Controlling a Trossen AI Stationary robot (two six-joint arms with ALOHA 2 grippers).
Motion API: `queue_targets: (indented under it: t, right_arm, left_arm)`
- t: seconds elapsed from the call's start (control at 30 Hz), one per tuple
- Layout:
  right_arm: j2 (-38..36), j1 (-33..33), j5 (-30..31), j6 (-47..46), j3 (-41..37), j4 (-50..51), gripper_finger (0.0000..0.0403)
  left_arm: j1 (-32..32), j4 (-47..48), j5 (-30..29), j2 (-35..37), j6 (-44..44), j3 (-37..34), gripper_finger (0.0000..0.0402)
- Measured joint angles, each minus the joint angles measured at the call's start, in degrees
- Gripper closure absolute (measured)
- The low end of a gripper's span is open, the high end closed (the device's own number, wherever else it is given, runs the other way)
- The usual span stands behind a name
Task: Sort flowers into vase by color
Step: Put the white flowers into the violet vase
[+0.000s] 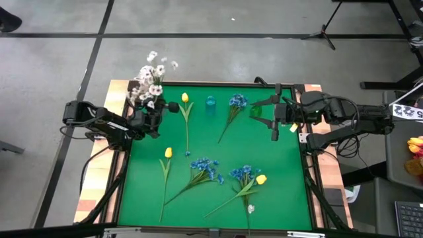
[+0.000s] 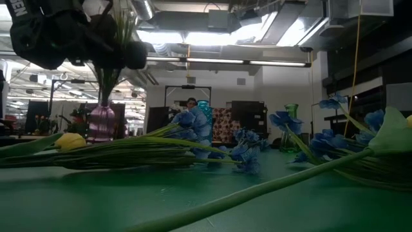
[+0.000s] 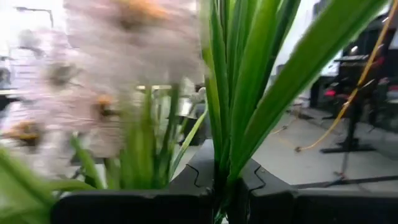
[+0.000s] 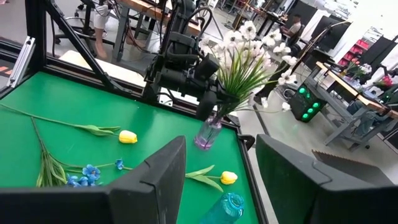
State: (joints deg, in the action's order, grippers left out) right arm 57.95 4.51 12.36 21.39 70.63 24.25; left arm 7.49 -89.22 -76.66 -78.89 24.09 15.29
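Left gripper (image 1: 153, 118): near far-left corner of bench (image 1: 277, 192), jaws clamped on green stalks of white spray (image 1: 151, 78); stalks held upright over purple vase (image 4: 207, 133), seemingly so the ends can drop into its narrow neck.
White spray: blossoms fan out above the jaws, past the far edge; stalk ends at or in the vase mouth, cannot tell which.
Right gripper (image 1: 275, 121): near far-right corner, jaws apart, holding nothing; waiting clear of the left arm's work.
Blue vase (image 1: 210, 102): far edge, middle; empty so far.
Green vase (image 2: 291, 127): far edge, toward right corner.
Blue blooms (image 1: 206, 168): two bunches lying near the near edge, one more by the far edge; all unsorted.
Yellow tulips (image 1: 185, 98): three lying flat, spread over the bench, well apart.
Writing: white letters on left arm housing in low view, partly cut off, unreadable.
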Motion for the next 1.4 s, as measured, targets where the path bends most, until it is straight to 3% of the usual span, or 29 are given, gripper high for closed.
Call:
queue_targets:
  t: [0.43, 0.7, 1.13, 1.4]
  right_arm:
    - [0.0, 0.0, 0.0, -0.1, 0.0, 0.0, 0.0210]
    - [0.0, 0.0, 0.0, -0.1, 0.0, 0.4, 0.0210]
    - [0.0, 0.0, 0.0, 0.0, 0.0, 0.5, 0.0210]
    - [0.0, 0.0, 0.0, 0.0, 0.0, 1.1, 0.0210]
  left_arm:
    - [-1.3, -0.6, 3.3, 0.8, -7.2, 0.0, 0.0398]
    - [-3.1, 0.7, 3.3, 2.0, -5.4, 0.0, 0.0398]
    - [-3.5, 15.8, 5.3, 2.2, -16.2, 0.3, 0.0399]
    - [-3.5, 19.6, 5.4, 2.2, -16.4, 0.3, 0.0399]
